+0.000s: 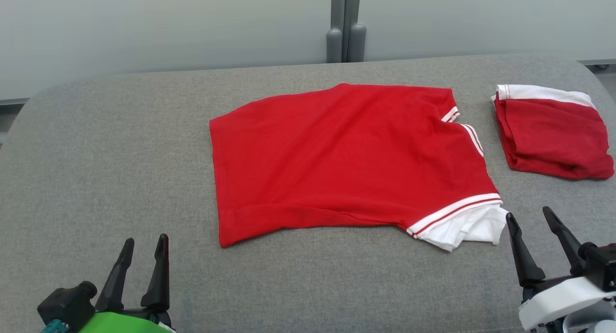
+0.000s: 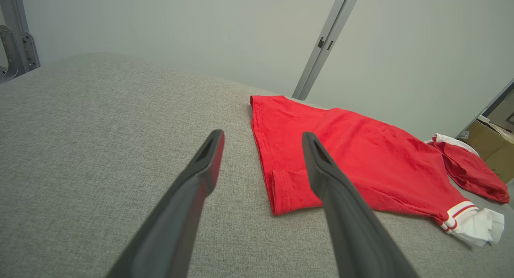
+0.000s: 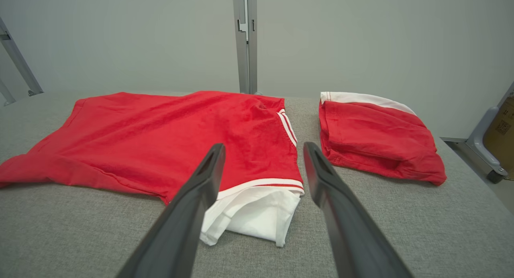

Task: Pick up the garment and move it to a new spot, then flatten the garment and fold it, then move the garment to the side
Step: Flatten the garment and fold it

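A red shirt (image 1: 346,160) with white, red-striped trim lies partly folded in the middle of the grey padded surface (image 1: 96,169); a white part sticks out at its near right corner (image 1: 474,227). The left wrist view shows the shirt (image 2: 361,157) ahead and to the right, and the right wrist view shows the shirt (image 3: 168,137) ahead and to the left. My left gripper (image 1: 146,244) stands open at the near left, apart from the shirt. My right gripper (image 1: 529,215) is open just right of the white corner, holding nothing.
A second red-and-white garment (image 1: 553,131) lies folded at the far right of the surface, also seen as that folded garment (image 3: 377,137) in the right wrist view. A pale wall with a grey post (image 1: 345,25) stands behind. A cardboard box (image 2: 494,145) sits off the right side.
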Controlling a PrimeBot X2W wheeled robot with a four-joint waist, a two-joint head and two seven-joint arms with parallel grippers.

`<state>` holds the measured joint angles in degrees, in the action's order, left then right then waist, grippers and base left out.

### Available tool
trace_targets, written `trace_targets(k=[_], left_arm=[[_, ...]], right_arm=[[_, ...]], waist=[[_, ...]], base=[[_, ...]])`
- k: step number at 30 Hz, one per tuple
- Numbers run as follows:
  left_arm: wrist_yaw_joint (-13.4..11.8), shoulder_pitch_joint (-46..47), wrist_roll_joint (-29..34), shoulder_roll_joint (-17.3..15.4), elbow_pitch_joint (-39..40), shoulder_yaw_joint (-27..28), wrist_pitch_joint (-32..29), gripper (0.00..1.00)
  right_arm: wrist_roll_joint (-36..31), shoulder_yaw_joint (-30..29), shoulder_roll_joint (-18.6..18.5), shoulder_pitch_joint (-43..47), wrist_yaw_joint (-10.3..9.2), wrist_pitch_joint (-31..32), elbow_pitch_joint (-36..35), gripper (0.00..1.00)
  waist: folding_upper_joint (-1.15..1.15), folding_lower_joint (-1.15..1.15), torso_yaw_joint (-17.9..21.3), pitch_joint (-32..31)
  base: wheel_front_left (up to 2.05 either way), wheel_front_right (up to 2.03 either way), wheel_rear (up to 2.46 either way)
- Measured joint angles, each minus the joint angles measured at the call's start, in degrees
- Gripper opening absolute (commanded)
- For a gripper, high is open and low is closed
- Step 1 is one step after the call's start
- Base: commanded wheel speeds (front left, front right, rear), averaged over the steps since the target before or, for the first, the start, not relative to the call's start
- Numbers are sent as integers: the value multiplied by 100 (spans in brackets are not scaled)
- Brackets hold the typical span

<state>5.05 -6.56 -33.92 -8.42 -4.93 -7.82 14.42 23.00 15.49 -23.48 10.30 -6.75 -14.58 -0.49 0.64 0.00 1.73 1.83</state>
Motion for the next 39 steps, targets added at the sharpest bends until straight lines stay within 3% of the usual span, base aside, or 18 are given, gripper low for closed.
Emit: trace_targets(k=[9,18,27,39], left_arm=[[18,-105,41,14,-182,-314,-38,100],[57,559,49,8,-414,-671,-671,100],[-55,1084,-85,-80,-1241,-539,-1401,100],[-98,1609,-102,-113,-1694,-537,-1600,100]], right_arm=[[-107,-23,25,137,-34,0,-125,100],[-196,114,93,123,-34,0,-222,100],[-209,180,216,12,-34,0,-230,100],[-231,18,344,-54,-34,0,-224,100]], waist=[[0,0,27,114],[0,0,264,324],[0,0,689,541],[0,0,1094,754]], base=[[0,0,0],[0,0,0],[0,0,0],[0,0,0]])
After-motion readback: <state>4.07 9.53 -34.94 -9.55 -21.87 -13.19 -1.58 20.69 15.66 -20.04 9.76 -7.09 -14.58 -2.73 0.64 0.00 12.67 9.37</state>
